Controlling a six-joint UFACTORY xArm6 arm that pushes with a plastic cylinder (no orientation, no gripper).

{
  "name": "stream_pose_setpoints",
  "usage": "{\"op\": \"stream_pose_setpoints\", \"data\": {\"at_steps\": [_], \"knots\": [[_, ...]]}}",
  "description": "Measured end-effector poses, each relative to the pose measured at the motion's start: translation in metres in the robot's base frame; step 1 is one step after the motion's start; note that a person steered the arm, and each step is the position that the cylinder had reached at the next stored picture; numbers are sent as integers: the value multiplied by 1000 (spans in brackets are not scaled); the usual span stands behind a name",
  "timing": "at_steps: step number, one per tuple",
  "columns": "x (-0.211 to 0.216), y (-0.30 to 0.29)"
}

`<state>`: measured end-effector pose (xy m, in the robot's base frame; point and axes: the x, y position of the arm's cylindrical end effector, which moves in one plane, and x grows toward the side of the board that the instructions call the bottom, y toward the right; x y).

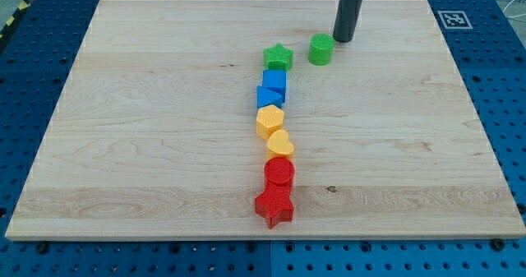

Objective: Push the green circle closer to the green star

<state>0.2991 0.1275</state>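
The green circle (320,50) sits upright on the board (148,104) near the view's top, right of centre, just beside the green star (279,58) but apart from it, a narrow strip of bare wood between them. My tip (343,40) stands at the circle's right edge, touching it or all but touching; the contact itself cannot be resolved. There is no gripper on this arm, so nothing opens or closes: the rod ends plain and holds nothing. In my judgement the circle is a small, light, rigid block, likely to slide readily on the smooth wood; its round wall offers no flat face, so a push off its centre line would probably let it roll aside around the rod. The sound point of contact is the right wall, opposite the star, with the push aimed left and slightly toward the view's bottom. The gap being small, the push need be short only. Below the star a column runs down the board: blue cube (275,81), blue block (268,97), yellow hexagon (269,121), yellow heart (279,145), red circle (279,174), red star (274,206). An overlong push risks driving the star into the blue cube.
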Motion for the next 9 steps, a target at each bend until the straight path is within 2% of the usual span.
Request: {"op": "stream_pose_setpoints", "data": {"at_steps": [5, 9], "knots": [[41, 0], [30, -52]]}}
